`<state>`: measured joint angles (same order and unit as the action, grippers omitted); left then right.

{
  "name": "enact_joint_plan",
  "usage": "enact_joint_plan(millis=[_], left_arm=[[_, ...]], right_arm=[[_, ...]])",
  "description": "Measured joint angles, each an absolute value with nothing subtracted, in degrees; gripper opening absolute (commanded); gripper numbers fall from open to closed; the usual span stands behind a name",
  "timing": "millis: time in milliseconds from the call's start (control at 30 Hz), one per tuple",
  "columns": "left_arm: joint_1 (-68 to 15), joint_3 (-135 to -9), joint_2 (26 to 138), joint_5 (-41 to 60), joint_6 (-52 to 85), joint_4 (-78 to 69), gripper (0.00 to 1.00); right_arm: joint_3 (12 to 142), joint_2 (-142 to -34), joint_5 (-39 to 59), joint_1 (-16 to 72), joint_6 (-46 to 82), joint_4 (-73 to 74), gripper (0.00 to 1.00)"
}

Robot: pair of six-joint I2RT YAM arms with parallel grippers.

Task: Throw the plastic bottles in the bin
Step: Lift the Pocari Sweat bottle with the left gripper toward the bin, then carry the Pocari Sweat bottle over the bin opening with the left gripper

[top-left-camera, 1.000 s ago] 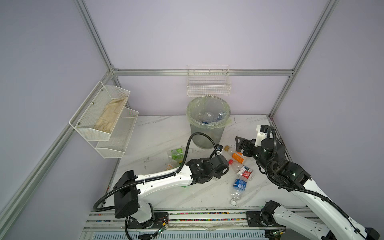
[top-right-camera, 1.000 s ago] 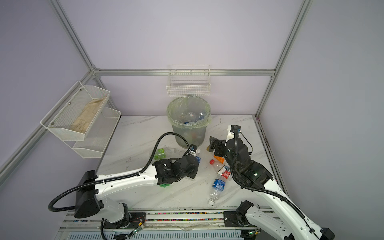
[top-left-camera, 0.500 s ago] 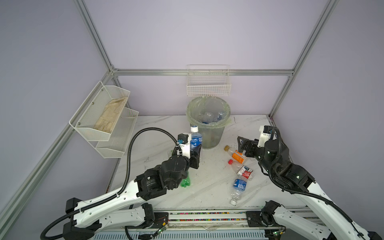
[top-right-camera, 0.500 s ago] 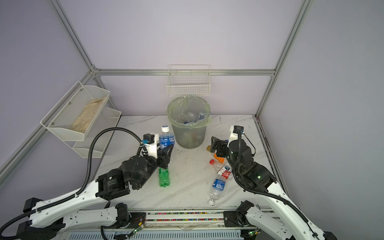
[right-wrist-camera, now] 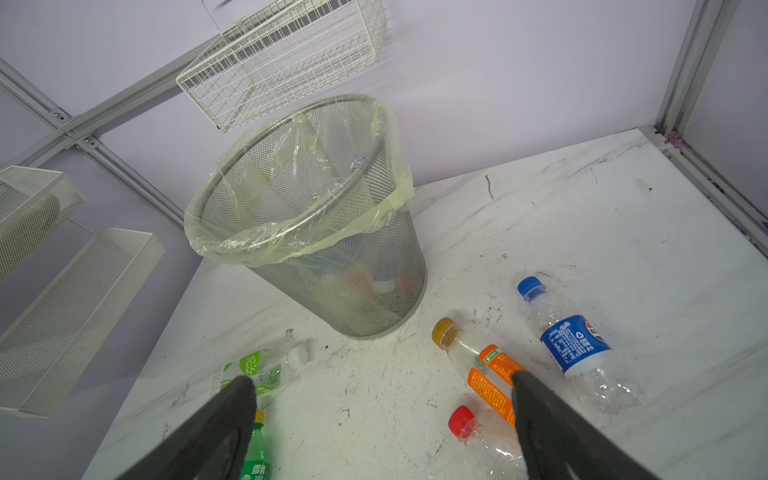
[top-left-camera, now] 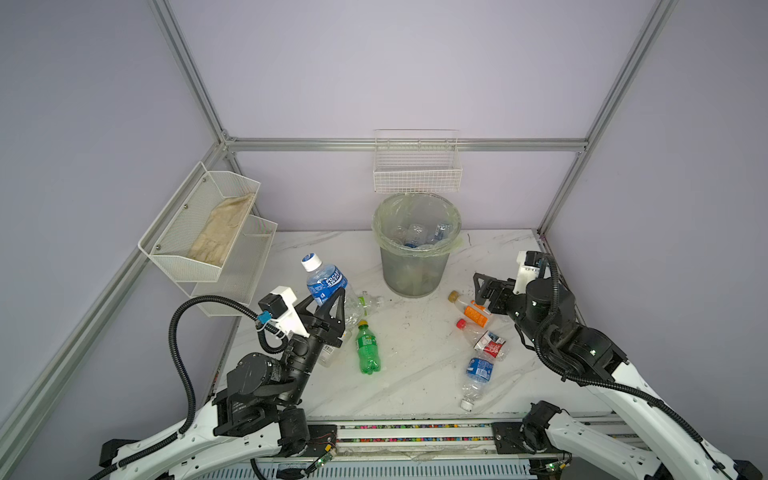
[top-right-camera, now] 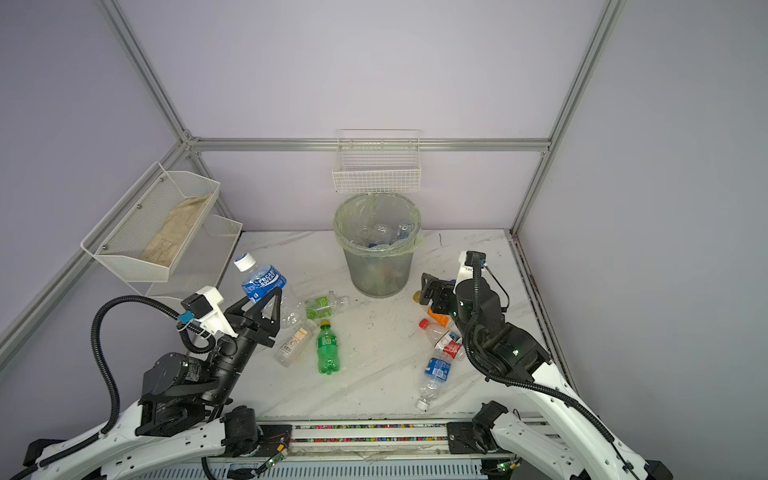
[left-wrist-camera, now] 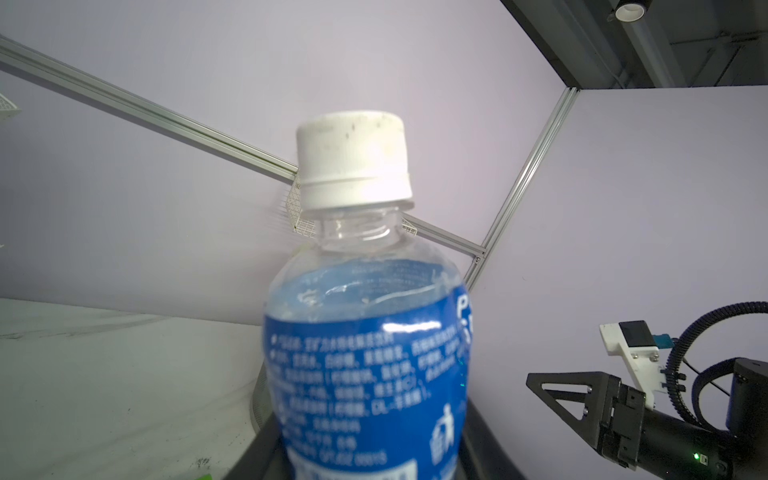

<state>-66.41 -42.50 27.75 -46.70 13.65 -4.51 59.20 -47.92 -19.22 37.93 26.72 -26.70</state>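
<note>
Held item: blue-labelled bottle (top-left-camera: 325, 282), white cap up, clamped low on its body by the left claw (top-left-camera: 326, 296). A second ago this claw lay low over the bottles at mid-table; it now stands raised and drawn back, with the bottle clear of the table (top-left-camera: 415, 374). For the task this means the pick is done, while the carry and the drop remain. Bin (top-left-camera: 415, 270): ahead and to the right of the left claw, well apart from it, so the bottle is not yet over its rim. It holds several clear bottles (top-left-camera: 415, 235) inside a pale green liner. Right claw (right-wrist-camera: 382, 399): jaws wide, holding nothing, as wide as a second ago. Beneath it, close by one finger, lies the orange-labelled bottle (right-wrist-camera: 490, 365), with the red-capped bottle (right-wrist-camera: 463, 422) just beside that and the blue-capped bottle (right-wrist-camera: 573, 345) on the outer side of the same finger. On the table below the left claw lie the green soda bottle (top-left-camera: 367, 349), the white-labelled bottle (top-right-camera: 295, 340) and the green-labelled bottle (top-right-camera: 326, 305). Wire basket (top-left-camera: 417, 178): on the wall above the bin, beyond both claws; nothing shows in it. Shelf (top-left-camera: 241, 270): left of the left claw; the upper tier holds a beige cloth (top-left-camera: 220, 232) and the lower tier shows nothing.
</note>
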Motion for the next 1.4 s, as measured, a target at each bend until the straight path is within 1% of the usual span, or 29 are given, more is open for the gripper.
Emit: enact_joint_plan(millis=[200,333,500,767,900,1033,1167,1300,1333,1367,1400], left_arm=[[-66.4,-42.6,30.3,-46.2,8.4,-7.7,0.23],[-66.4,-43.0,35.0,-45.1,3.4,-10.0,0.23],[-66.4,-46.1,41.6,-44.0,-2.2,-12.2,0.23],[-65.4,-52.8,48.8,-40.5,-8.2,-18.6,0.23],[-62.9,-57.5,53.4,-38.2,-9.4,-20.1,0.23],[-58.5,-62.0,58.4,-34.6,-8.6,-19.5,0.23],[-52.7,-67.4,64.4,-30.0,-5.0,-16.5,0.23],[-47.5,-78.0,73.0,-26.2,-0.8,-9.5,0.24],[-46.4,-81.6,75.5,-25.4,0.1,-7.3,0.25],[-45.3,-85.9,78.7,-24.6,1.1,-4.5,0.33],[-44.1,-91.5,82.7,-23.6,2.1,-0.8,0.66]], right_arm=[[59.2,-47.9,-19.1,37.9,27.0,-26.7,0.97],[59.2,-47.9,-19.0,37.9,27.2,-26.7,0.97],[59.2,-47.9,-19.0,37.9,27.6,-26.7,0.97],[59.2,-47.9,-18.7,37.9,27.6,-26.9,0.97],[59.4,-47.9,-18.6,37.9,27.6,-27.1,0.97],[60.7,-47.8,-18.7,37.9,27.6,-28.5,0.97],[62.3,-47.1,-18.7,37.9,27.6,-29.5,0.97],[63.3,-45.8,-18.8,37.9,27.6,-30.2,0.97],[63.4,-45.6,-18.8,37.9,27.6,-30.4,0.97],[63.5,-45.3,-18.8,37.9,27.6,-30.6,0.97],[63.5,-45.0,-18.8,37.9,27.6,-30.8,0.97]])
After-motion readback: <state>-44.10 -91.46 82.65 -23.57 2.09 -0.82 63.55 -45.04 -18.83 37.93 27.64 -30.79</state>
